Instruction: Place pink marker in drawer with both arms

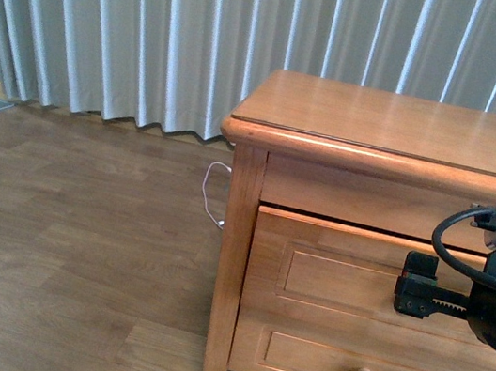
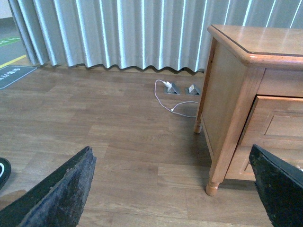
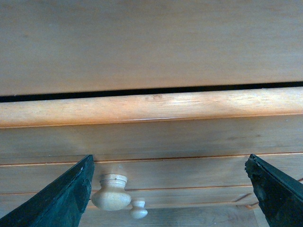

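The wooden cabinet (image 1: 379, 255) stands before the pleated curtain (image 1: 160, 28). Its upper drawer (image 1: 337, 277) sits out a crack. The right gripper (image 3: 168, 198) hangs at that drawer's front, jaws spread wide and empty — the round knob (image 3: 111, 191) between them. The left gripper (image 2: 173, 194), well off the cabinet's side, gapes empty over the floor (image 2: 94, 123). The pink marker is nowhere in view.

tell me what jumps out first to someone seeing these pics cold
The honey-coloured wooden cabinet fills the right of the front view, against pale pleated curtains. The black right gripper hangs at the upper drawer, its fingers open near the round knob. On the floor behind, a white cable trails from a socket.
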{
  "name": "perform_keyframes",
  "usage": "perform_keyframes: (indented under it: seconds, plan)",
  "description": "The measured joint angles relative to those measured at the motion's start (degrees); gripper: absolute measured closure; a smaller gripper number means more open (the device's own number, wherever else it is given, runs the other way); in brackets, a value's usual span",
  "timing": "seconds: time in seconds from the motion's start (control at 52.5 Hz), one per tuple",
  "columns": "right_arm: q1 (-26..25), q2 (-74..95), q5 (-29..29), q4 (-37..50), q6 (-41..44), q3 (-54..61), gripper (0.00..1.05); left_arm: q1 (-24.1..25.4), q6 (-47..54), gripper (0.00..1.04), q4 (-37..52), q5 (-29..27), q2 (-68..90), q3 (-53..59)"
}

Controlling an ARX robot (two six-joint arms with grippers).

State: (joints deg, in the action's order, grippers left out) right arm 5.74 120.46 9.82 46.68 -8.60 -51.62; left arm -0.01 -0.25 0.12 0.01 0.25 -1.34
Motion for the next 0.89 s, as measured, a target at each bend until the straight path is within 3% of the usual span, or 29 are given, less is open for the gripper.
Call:
perform_keyframes:
  seconds: [0.457,0.704,0.894]
  plan:
    - [0.09,1.84,-0.50,2.19,-1.84,-1.38,0.09,0.00,0.00,0.06,0.00,0.00,0.00,0.00]
    - [0.20,-5.40,-3.78,3.30,-2.21,5.27,0.09,0.00,0.02,0.06,0.00,-0.02,0.00,0.00]
    - [0.20,-18.08,-7.85,-2.93,-2.14,15.15,0.09,0.00,0.02,0.06,0.00,0.00,0.00,0.00]
